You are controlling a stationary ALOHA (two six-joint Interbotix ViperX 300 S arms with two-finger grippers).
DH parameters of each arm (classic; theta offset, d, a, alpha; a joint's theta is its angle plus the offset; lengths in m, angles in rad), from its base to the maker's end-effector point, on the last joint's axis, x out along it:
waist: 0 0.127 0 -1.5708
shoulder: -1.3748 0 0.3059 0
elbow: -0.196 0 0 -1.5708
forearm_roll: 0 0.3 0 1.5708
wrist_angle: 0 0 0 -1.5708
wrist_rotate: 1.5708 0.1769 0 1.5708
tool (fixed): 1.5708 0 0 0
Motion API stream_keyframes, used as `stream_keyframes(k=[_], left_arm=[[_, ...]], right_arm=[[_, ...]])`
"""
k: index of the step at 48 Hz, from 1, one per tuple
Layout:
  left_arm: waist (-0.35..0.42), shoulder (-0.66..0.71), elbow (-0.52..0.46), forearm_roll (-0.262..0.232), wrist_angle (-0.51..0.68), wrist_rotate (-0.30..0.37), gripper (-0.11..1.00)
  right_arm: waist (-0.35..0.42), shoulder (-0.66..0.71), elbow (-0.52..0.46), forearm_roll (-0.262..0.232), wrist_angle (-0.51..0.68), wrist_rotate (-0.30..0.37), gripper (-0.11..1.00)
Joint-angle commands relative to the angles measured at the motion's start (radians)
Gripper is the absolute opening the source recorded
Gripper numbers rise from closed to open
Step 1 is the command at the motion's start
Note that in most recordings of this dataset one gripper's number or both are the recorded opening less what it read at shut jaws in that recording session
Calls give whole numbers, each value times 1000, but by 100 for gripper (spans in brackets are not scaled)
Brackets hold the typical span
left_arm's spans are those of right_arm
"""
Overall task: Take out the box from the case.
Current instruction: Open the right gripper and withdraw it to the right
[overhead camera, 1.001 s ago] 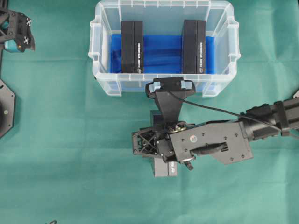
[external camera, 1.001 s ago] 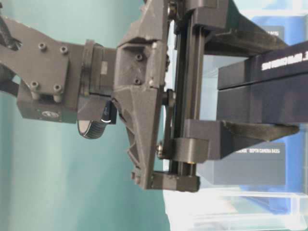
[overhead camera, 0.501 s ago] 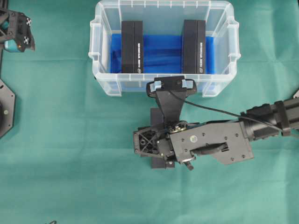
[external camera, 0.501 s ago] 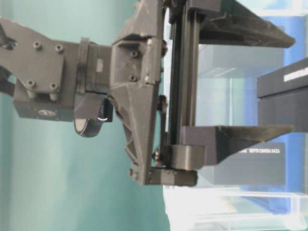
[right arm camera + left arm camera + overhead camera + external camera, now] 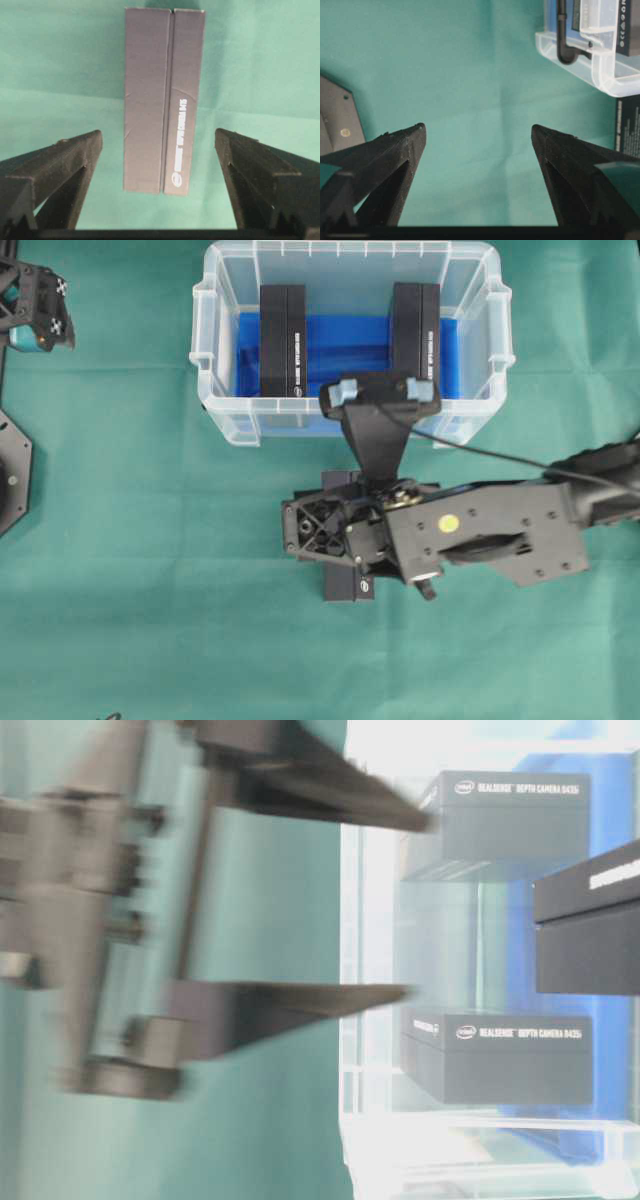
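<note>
- One dark box (image 5: 164, 100) lies flat on the green bench (image 5: 150, 570), outside the case (image 5: 205, 370), just in front of its near wall and under the right hand (image 5: 159, 142).
- Two more boxes (image 5: 283, 340) stand on edge inside the case on its blue lining (image 5: 348, 345) (one toward each end).
- Right hand: wide open above the freed box, touching nothing, a finger (image 5: 60, 160) on either side of it.
- Left hand (image 5: 479, 135): also wide, empty, parked over bare cloth well apart from the boxes.
- Handling, as a judgement: the box looks like stiff, smooth card, probably light; it should keep its shape under a pinch but could slide.
- Best hold would seem to be across the two long faces near the middle, so it stays level.
</note>
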Motion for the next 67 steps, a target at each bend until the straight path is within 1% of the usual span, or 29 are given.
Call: stream_keyframes(k=[1,9,13,27,37,42,52,56,67], left_arm=[[3,0,-14,5,-6,-2,92],[3,-2,-15,3,-25,-2,92],[3,0,-15,3,-32,-2,92],[3,0,-15,5,-38,-3,92],[5,-2,-12,5,-34,-3,92],[5,-3,-12,3,-31,-6,92],[5,-3,-12,3,-6,-8,92],[5,-5,-12,3,12,-8,92],[3,-8,-11,3,29,-8,92]], right_arm=[[0,-44,-60,-8,48,-21,91],[0,-46,-138,-9,121,-46,91],[2,-48,-156,-9,133,-54,91],[2,-46,-153,-8,149,-66,91],[12,-66,-126,-3,218,-81,91],[21,-98,-86,-3,227,-74,91],[52,-213,51,-3,229,-52,91],[67,-270,117,-3,225,-23,91],[146,-454,322,-3,225,81,91]])
